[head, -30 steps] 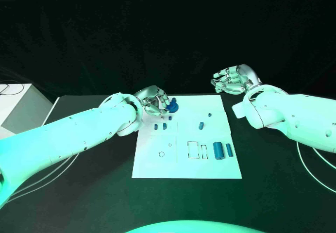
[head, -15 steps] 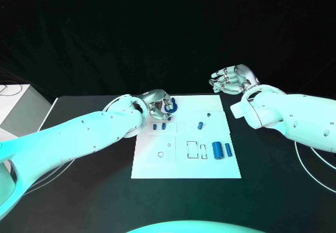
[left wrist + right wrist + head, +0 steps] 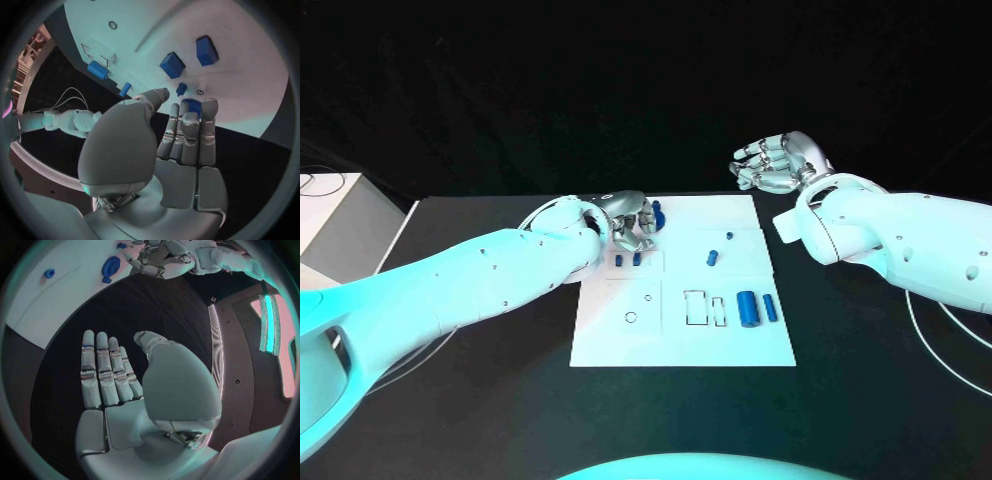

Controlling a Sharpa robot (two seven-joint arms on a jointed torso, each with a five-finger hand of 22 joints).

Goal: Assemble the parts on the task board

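A: Start with the big picture. How far along is the assembly?

B: Early, I judge. The task board (image 3: 684, 330) lies in the middle of the black table (image 3: 488, 400), and most blue parts look loose. Two large cylinders (image 3: 756, 307) lie side by side toward the board's 3 o'clock edge, just beside a pair of empty rectangular outlines (image 3: 704, 308). A round hole (image 3: 630, 318) toward 8 o'clock is also unfilled.

A: And the smaller pieces?

B: A pair of small blocks (image 3: 627, 260) sits toward 10 o'clock, a short peg (image 3: 714, 258) nearer the far middle, and a tiny one (image 3: 730, 237) beyond it at about 1 o'clock. Whether any of these is already seated, I cannot tell.

A: Where are the hands?

B: The left hand (image 3: 627, 220) hangs over the board's far corner at 11 o'clock. Its wrist view shows the fingers (image 3: 187, 132) bent and curling toward the thumb, with a rounded blue part (image 3: 192, 106) just past the fingertips at the board's rim. Whether they touch it is unclear; they hold nothing.

A: The right?

B: The right hand (image 3: 776, 163) is raised off the board, beyond its 1 o'clock corner, well apart from every part. Its fingers lie flat and side by side, empty.
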